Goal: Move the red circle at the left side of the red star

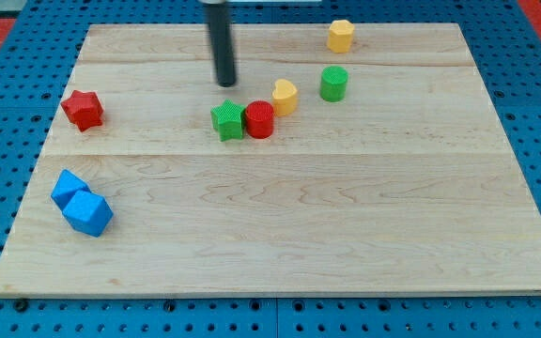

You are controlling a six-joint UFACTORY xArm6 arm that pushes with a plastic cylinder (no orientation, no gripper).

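Observation:
The red circle (259, 120) sits near the middle of the wooden board, touching a green star (227, 120) on its left. The red star (83, 110) lies far off at the view's left edge of the board. My tip (225, 83) is just above the green star and up-left of the red circle, apart from both.
A yellow block (285, 96) sits just up-right of the red circle. A green cylinder (334, 84) and a yellow hexagon (340, 36) lie further up-right. Two blue blocks (69, 188) (88, 214) sit at the lower left. The board (280, 216) rests on a blue pegboard.

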